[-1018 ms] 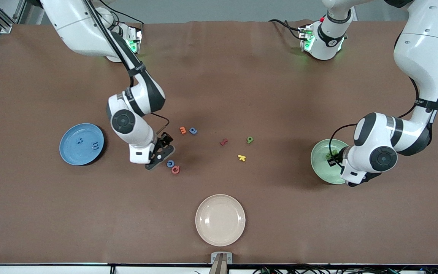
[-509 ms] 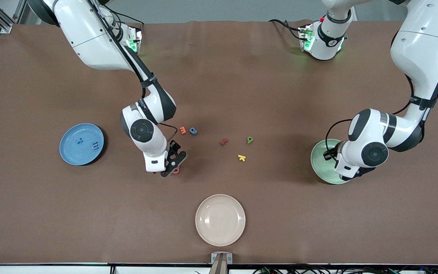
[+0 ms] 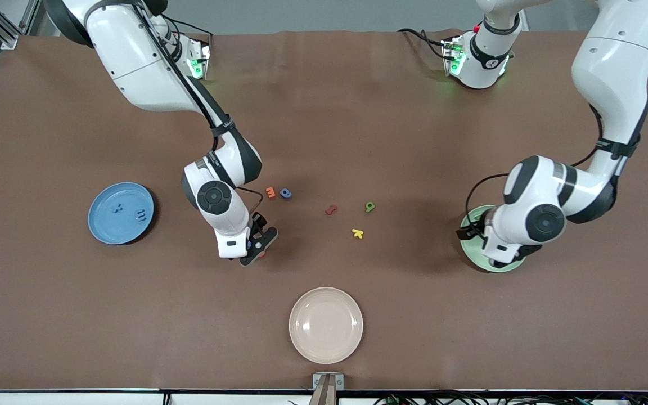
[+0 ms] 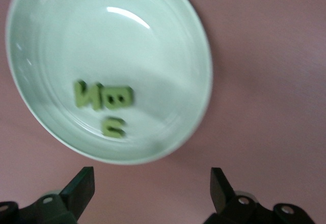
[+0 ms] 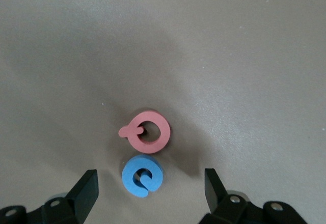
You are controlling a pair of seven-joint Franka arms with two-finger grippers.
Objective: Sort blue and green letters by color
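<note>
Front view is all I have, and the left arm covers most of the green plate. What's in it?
Observer: Three green letters lie close together in the green plate.
Operator: Is the left tool carrying anything?
Observer: No, the left tool is open and empty above the plate's edge.
Operator: What's under the right tool?
Observer: A blue letter lies on the table between the open fingers of the right tool, untouched, with a pink letter right beside it.
</note>
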